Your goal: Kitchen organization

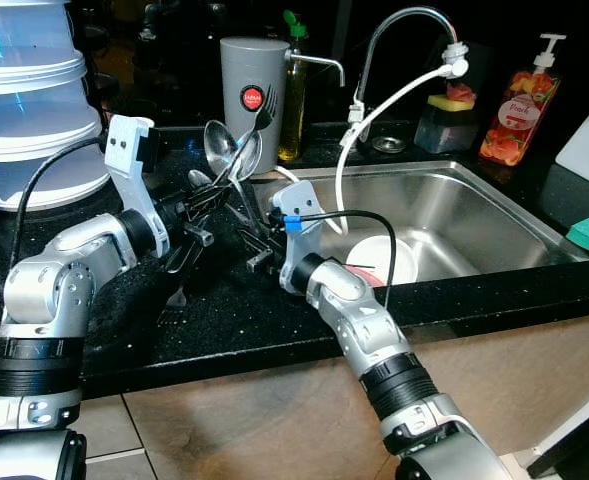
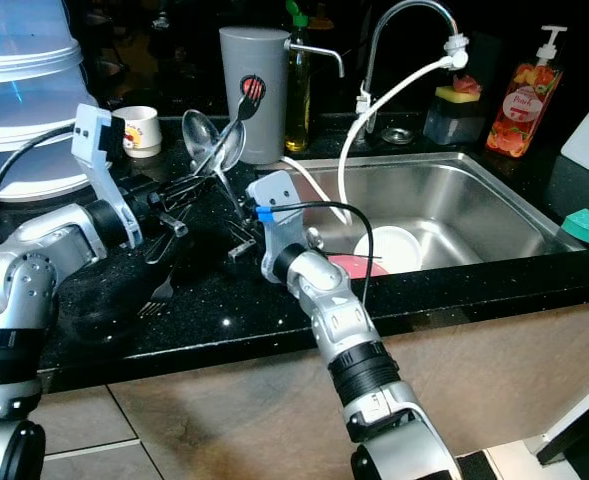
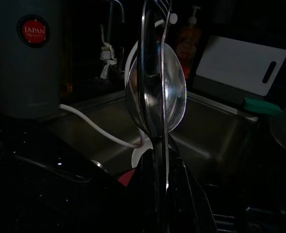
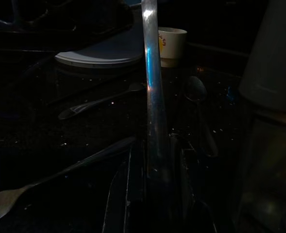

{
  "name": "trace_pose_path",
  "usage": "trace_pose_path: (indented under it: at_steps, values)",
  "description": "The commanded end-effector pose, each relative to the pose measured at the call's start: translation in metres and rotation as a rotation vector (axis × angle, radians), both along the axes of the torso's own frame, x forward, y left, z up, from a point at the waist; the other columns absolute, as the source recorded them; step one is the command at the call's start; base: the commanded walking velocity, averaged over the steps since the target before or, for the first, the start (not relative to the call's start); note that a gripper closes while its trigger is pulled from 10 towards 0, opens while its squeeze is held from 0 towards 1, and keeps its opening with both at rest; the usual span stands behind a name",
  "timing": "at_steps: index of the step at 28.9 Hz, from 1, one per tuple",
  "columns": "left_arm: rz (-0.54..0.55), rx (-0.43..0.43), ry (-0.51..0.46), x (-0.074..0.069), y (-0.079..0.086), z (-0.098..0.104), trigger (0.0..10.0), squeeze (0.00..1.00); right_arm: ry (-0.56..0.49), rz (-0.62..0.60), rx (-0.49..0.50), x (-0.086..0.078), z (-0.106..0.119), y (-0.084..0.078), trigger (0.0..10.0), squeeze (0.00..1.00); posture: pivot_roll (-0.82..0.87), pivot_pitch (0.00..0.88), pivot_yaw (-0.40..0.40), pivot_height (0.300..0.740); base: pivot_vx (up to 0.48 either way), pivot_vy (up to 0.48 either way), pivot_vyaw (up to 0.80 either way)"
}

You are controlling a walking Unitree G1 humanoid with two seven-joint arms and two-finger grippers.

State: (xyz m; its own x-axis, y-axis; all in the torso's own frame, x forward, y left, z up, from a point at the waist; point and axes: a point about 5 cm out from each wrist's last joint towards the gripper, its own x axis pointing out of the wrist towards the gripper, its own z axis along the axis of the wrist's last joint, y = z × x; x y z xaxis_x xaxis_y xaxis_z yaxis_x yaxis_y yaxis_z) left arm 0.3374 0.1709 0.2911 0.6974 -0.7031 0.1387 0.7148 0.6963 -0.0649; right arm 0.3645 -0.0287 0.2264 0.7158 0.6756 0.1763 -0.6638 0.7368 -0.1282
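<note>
Mid-frame in the left eye view, both arms meet over the black countertop (image 1: 224, 310), just left of the sink (image 1: 474, 215).

Left gripper (image 1: 202, 205) is clamped on a fork and a spoon; their heads stick up and to the right, toward the grey canister (image 1: 252, 95). Left wrist view confirms: fork and spoon stacked edge-on between the fingers.

Right gripper (image 1: 257, 243) is pinched on one long utensil handle (image 4: 151, 97). Right wrist view shows the shiny shaft running up from the closed fingers; its far end is out of frame. It looks to be a spoon, but can't confirm.

More loose cutlery on the counter: a spoon (image 4: 101, 100) and others, dim in the right wrist view. White bowl (image 1: 379, 260) sits in the sink w/ smth red beside it. Stacked containers (image 1: 29, 90) upper left, soap bottle (image 1: 519, 100) upper right.

Step in hand, as I judge it: gathering cutlery into one bundle, w/ the right arm feeding a piece to the left.

Next move prob. needs:
- line the handle up parallel w/ the fork and spoon handles
- left grip must loosen a bit w/o dropping the pair
- right lets go only once left re-clamps
- then carry the bundle to a holder; which one, can't tell
</note>
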Motion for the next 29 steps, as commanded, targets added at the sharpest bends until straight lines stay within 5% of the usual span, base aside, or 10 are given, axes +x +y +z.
trace_pose_path:
  at_steps: [1,11,16,22,29]
  values:
    - [0.015,0.016,0.001,-0.001,0.006,-0.001,0.0,0.0,0.007,-0.011,-0.008,0.0,-0.003,-0.006,0.0,0.0,0.07,0.036,-0.015,0.74,0.0,0.0,0.0]
    - [0.088,0.039,0.019,0.005,0.013,-0.007,0.0,0.0,-0.032,-0.024,0.09,-0.003,0.013,-0.017,0.0,0.0,0.07,0.035,-0.014,0.74,0.0,0.0,0.0]
    - [0.083,0.085,0.037,0.003,0.014,-0.016,0.0,0.0,-0.063,-0.121,0.294,0.003,0.042,-0.04,0.0,0.0,0.07,0.037,-0.01,0.74,0.0,0.0,0.0]
    - [0.083,0.098,0.053,0.001,0.014,-0.023,0.0,0.0,-0.066,-0.188,0.412,0.009,0.056,-0.057,0.0,0.0,0.07,0.038,-0.009,0.74,0.0,0.0,0.0]
    - [0.106,0.103,0.065,0.002,0.018,-0.026,0.0,0.0,-0.025,-0.28,0.405,0.019,0.051,-0.074,0.0,0.0,0.07,0.041,-0.01,0.74,0.0,0.0,0.0]
